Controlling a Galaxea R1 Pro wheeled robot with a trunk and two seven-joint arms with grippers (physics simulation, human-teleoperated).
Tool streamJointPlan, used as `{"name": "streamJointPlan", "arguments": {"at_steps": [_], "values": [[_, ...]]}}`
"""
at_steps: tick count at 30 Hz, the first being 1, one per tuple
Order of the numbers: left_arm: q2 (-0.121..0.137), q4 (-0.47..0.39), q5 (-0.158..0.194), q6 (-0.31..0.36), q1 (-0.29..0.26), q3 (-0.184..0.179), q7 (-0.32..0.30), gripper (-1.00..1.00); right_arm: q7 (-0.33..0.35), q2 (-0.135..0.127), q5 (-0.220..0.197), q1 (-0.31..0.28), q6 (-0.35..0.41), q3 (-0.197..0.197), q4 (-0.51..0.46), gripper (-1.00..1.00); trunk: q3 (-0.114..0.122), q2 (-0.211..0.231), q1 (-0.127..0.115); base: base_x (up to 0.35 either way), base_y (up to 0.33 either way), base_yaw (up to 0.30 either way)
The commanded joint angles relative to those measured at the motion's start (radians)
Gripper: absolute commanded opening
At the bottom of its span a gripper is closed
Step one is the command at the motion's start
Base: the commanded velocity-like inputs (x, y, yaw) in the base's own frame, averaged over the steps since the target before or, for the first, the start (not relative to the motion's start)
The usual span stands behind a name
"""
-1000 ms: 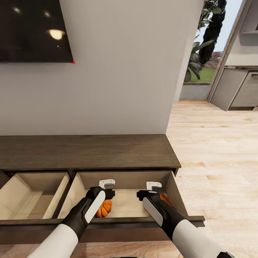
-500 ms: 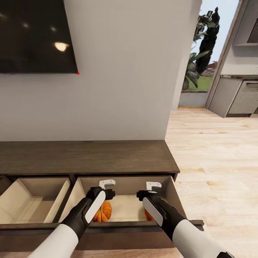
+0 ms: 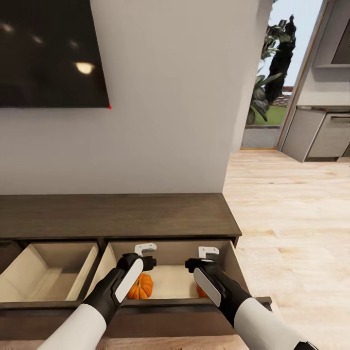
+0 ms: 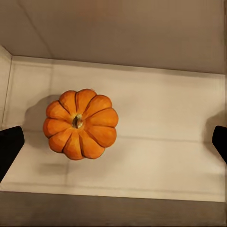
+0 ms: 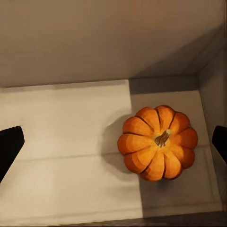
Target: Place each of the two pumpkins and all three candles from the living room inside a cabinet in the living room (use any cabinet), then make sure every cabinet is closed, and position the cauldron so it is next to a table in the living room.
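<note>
The dark brown cabinet stands against the wall with two drawers pulled out. Two orange pumpkins lie on the pale floor of the right drawer. One pumpkin sits below my left gripper. The other pumpkin lies by the drawer's right wall, partly behind my right gripper. Both grippers hang open above the drawer with nothing between them; the dark fingertips show far apart in the wrist views.
The left drawer is open too, and its visible inside is bare. A dark TV hangs on the wall above the unit. Light wood floor runs to the right toward grey kitchen units.
The whole picture has shifted down a little, so the camera moved. The right pumpkin now shows at the other side of my right arm. Both grippers stay open.
</note>
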Motion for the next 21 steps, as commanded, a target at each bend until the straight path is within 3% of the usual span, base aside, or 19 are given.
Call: {"name": "streamJointPlan", "arguments": {"at_steps": [1,21], "values": [[0.0,-0.001,0.011,0.001,-0.001,-0.002,0.01,1.0,-0.008,-0.001,-0.007,-0.001,0.003,0.004,-0.001,1.0,0.002,0.007,-0.005,-0.251,0.0,0.0],[-0.001,-0.001,0.011,0.001,-0.001,-0.002,0.012,1.0,-0.007,-0.001,-0.007,-0.001,0.001,0.004,-0.001,1.0,0.065,0.147,-0.081,-0.024,0.0,0.0]]}}
